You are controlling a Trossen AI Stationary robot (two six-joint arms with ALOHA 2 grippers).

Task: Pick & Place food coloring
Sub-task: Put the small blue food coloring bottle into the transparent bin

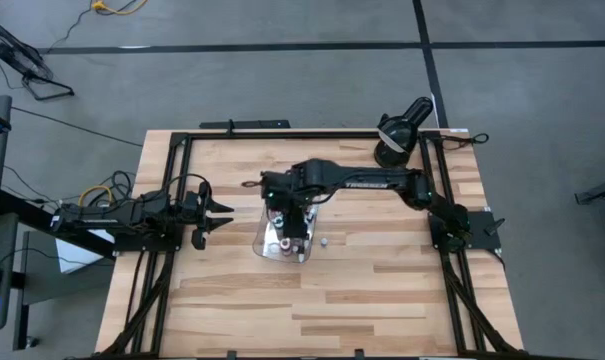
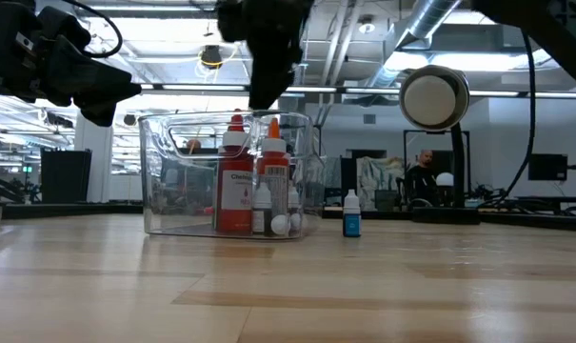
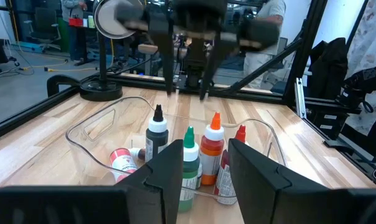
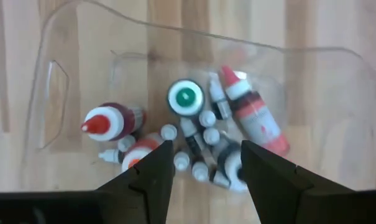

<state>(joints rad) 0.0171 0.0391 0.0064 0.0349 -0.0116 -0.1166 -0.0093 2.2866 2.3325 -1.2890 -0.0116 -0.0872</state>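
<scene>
Your right claw [image 4: 203,163], fingers apart and empty, hangs directly above the bottles [image 4: 200,140] in the clear bin [image 4: 82,25], nearer them than the idle left claw [image 1: 220,217]; one small bottle [image 2: 351,214] stands outside.

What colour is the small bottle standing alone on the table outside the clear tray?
The small bottle has a blue body and white cap, clearest in the low view.

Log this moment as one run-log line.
right gripper: open, above clear tray, empty | left gripper: open, waiting beside tray | food coloring bottles: in tray | small blue bottle: on table outside tray
</scene>
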